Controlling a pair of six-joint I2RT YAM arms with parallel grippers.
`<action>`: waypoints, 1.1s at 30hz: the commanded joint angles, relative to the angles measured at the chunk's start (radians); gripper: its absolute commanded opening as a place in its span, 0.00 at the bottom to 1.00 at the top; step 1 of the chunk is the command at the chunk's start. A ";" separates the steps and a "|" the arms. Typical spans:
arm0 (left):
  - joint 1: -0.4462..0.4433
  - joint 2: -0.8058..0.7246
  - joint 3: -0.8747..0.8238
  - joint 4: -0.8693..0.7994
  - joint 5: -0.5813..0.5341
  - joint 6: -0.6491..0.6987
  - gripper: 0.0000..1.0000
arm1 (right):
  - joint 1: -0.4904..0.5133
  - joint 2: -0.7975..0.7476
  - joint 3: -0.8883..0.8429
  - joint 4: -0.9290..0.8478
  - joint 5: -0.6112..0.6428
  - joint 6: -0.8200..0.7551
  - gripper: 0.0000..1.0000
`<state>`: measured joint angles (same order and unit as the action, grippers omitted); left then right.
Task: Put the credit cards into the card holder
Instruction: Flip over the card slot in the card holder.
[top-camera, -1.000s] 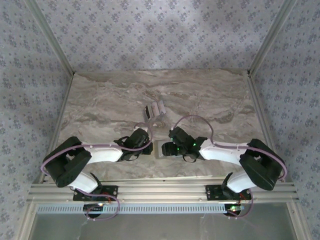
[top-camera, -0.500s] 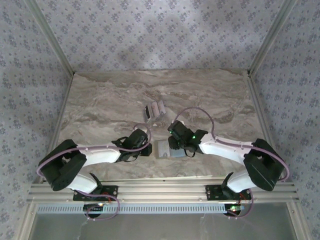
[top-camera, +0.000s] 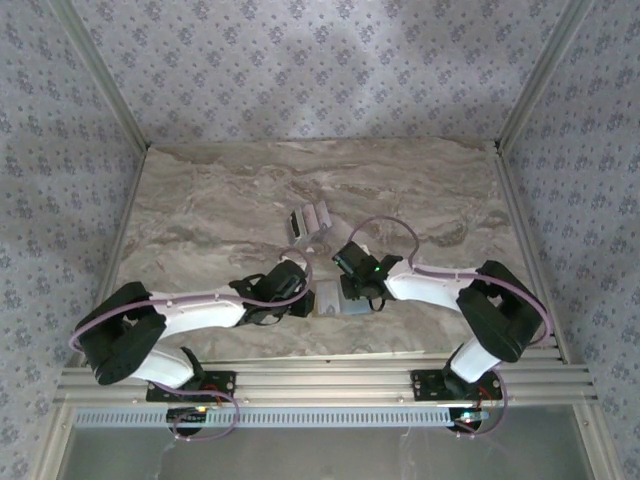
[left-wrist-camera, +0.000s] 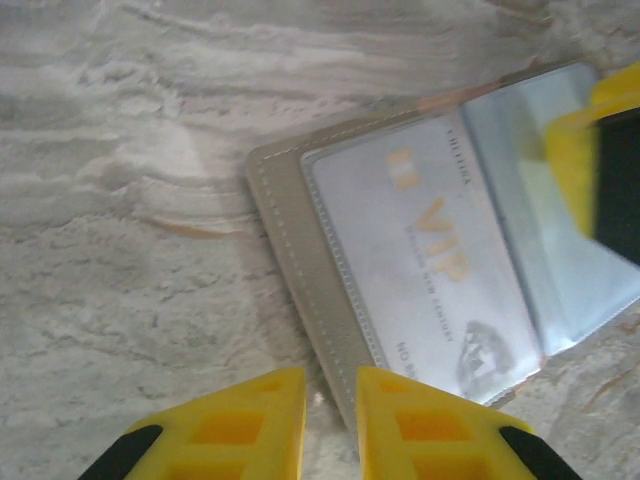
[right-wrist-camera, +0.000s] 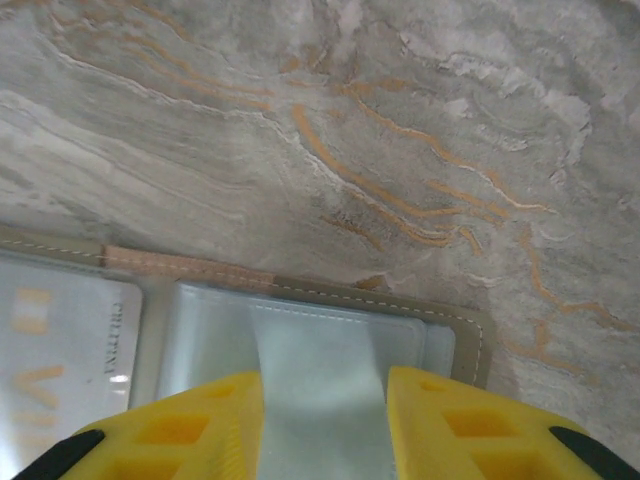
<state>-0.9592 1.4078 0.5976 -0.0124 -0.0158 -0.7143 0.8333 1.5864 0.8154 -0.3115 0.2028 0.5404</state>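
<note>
On the left gripper (left-wrist-camera: 332, 415) the jaws stand at a narrow slit with nothing between them, and bare bench (left-wrist-camera: 120, 220) shows through the gap. The yellow fingertips (left-wrist-camera: 240, 418) hang low over the stone. The near corner of the card holder (left-wrist-camera: 285, 250) lies right at the tip of one of them; I cannot tell whether they touch.

The holder lies open and flat, its stitched grey-tan border framing clear pockets. The pocket nearer the left gripper holds a silver VIP card (left-wrist-camera: 430, 260) with gold lettering.

On the right gripper (right-wrist-camera: 325, 405) the jaws stand at a middling gap, low over the holder's other pocket (right-wrist-camera: 210, 340). A pale strip spans that gap from finger to finger. It may be something held or only a sheen on the plastic, so I cannot tell whether these jaws grip anything.

From above, both arms reach inward, the left from the left and the right from the right. They meet over the holder, which lies on the near middle of the bench.

The loose credit cards (top-camera: 308, 220) sit farther back, well apart from the holder. One dark card lies beside paler ones in a tight cluster, too small to tell whether they overlap. Patterned walls (top-camera: 320, 70) close in the marbled bench on three sides.
</note>
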 joint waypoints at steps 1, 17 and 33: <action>-0.015 -0.016 0.031 -0.043 -0.021 0.026 0.21 | -0.004 0.032 0.002 0.023 0.009 -0.005 0.39; -0.025 0.138 0.043 0.026 0.004 0.026 0.22 | 0.019 -0.008 -0.055 0.064 -0.001 0.012 0.00; -0.035 0.197 -0.004 0.103 0.010 -0.013 0.22 | 0.040 -0.100 -0.099 0.239 -0.247 0.016 0.00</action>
<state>-0.9783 1.5349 0.6250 0.0299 -0.0238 -0.7086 0.8642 1.4792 0.7265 -0.1165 0.0277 0.5522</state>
